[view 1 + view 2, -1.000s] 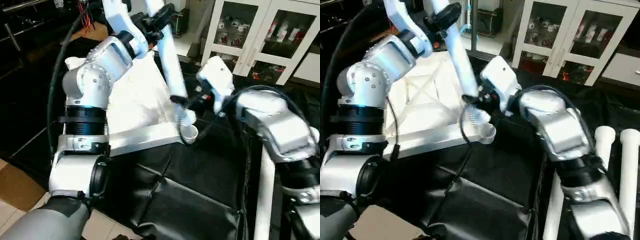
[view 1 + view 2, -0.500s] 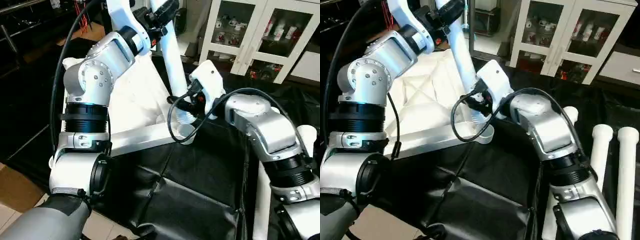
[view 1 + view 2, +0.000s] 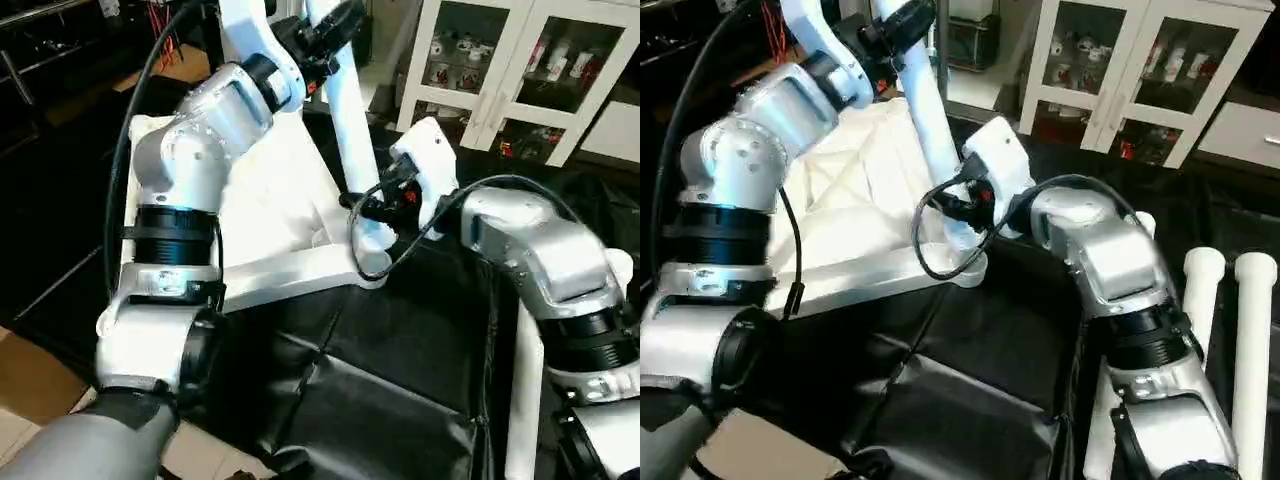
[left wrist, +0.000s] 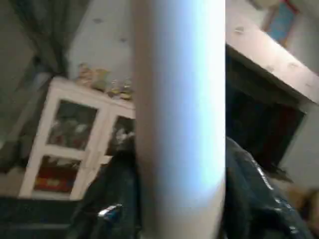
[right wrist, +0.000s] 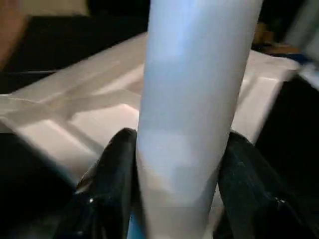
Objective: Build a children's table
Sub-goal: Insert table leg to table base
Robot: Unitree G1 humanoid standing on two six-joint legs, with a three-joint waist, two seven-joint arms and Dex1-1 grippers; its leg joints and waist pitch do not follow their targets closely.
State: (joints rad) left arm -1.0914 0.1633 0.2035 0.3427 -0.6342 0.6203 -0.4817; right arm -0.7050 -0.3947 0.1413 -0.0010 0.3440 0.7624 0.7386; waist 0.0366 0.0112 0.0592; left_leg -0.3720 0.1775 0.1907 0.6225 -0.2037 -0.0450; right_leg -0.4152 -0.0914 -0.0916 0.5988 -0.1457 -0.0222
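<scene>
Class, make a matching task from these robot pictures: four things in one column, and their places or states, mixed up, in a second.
Things:
1. left pincer
2. right pincer
3. tabletop
4. spare legs

Places or states:
A. lying underside up on the black cover
B. grips the held leg near its top
C. lying beside the robot's right arm
D. grips the held leg low, near the corner socket

Pairs: 1-B, 2-D, 3-A, 4-C
</scene>
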